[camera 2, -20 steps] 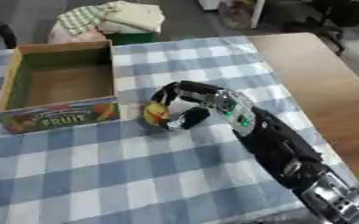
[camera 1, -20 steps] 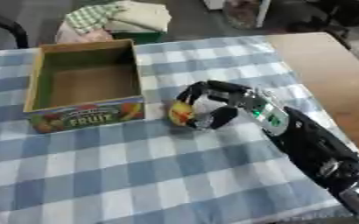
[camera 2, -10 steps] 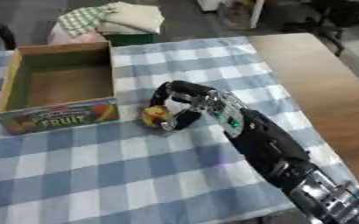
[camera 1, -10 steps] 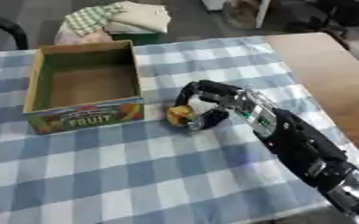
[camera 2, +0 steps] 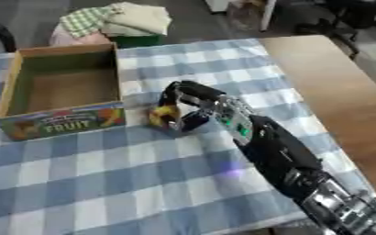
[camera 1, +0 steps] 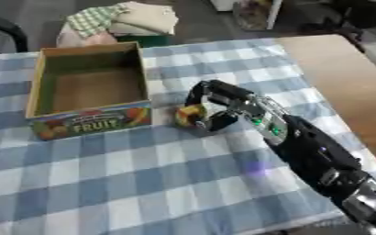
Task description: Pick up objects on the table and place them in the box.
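A small yellow, red and green object point(camera 1: 188, 114) lies on the blue checked tablecloth just right of the cardboard box point(camera 1: 39, 87) printed FRUIT. My right hand point(camera 1: 217, 103) reaches in from the lower right and curls over this object, fingers bent around its top and right side. The object rests on the cloth within the grasp. The box is open at the top, and its brown floor shows nothing inside. My left hand shows in neither view.
A heap of folded cloths point(camera 1: 123, 20) lies beyond the table's far edge. Bare wooden tabletop point(camera 1: 344, 82) runs along the right of the cloth. A dark chair part point(camera 1: 2, 25) stands at the far left.
My right hand has slid a little left toward the small object, and its fingers have curled closer round it.
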`<move>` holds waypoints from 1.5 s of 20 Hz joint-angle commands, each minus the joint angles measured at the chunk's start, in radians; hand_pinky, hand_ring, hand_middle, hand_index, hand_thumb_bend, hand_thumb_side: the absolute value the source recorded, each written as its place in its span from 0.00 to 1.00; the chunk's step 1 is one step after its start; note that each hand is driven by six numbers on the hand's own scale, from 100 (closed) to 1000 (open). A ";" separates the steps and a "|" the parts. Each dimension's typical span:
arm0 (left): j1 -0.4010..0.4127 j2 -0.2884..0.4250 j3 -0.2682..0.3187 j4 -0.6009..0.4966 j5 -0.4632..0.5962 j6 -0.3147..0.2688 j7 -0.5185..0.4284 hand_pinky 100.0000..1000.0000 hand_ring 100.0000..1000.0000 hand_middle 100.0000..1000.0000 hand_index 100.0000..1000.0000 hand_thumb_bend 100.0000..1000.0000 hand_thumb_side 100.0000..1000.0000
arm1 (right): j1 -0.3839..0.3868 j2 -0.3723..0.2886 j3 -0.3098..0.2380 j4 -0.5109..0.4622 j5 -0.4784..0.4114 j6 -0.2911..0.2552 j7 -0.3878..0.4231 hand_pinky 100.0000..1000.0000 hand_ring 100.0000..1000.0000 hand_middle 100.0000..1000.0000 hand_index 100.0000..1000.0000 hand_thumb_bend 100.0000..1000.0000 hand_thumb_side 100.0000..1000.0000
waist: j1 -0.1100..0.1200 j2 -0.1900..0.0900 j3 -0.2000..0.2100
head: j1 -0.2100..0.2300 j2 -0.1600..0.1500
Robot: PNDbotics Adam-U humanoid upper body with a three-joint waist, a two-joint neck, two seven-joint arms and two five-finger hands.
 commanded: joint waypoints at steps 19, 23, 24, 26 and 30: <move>-0.024 0.007 -0.031 -0.009 0.010 -0.013 -0.028 0.70 0.55 0.46 0.59 0.76 0.29 | -0.277 0.010 -0.069 0.072 -0.109 0.037 0.027 0.65 0.44 0.12 0.30 0.00 0.00 | -0.004 -0.038 0.129 | -0.050 -0.027; -0.036 -0.002 -0.045 -0.008 0.014 -0.020 -0.042 0.70 0.55 0.46 0.59 0.76 0.29 | -0.320 0.061 -0.102 0.193 -0.012 0.019 0.008 0.66 0.45 0.13 0.31 0.00 0.00 | 0.000 -0.034 0.199 | -0.080 -0.040; -0.039 -0.003 -0.047 -0.008 0.015 -0.021 -0.044 0.70 0.55 0.46 0.59 0.76 0.29 | -0.326 0.072 -0.110 0.221 0.024 0.014 -0.002 0.66 0.45 0.14 0.32 0.00 0.00 | 0.001 -0.032 0.216 | -0.090 -0.044; -0.043 -0.007 -0.051 -0.008 0.018 -0.024 -0.048 0.70 0.55 0.46 0.59 0.76 0.29 | -0.334 0.091 -0.125 0.270 0.097 0.004 -0.027 0.66 0.46 0.16 0.33 0.00 0.00 | 0.004 -0.029 0.245 | -0.106 -0.052; -0.045 -0.010 -0.054 -0.007 0.020 -0.025 -0.051 0.70 0.55 0.46 0.59 0.76 0.29 | -0.342 0.123 -0.162 0.381 0.235 0.006 -0.091 0.67 0.48 0.23 0.41 0.00 0.00 | 0.008 -0.025 0.269 | -0.127 -0.057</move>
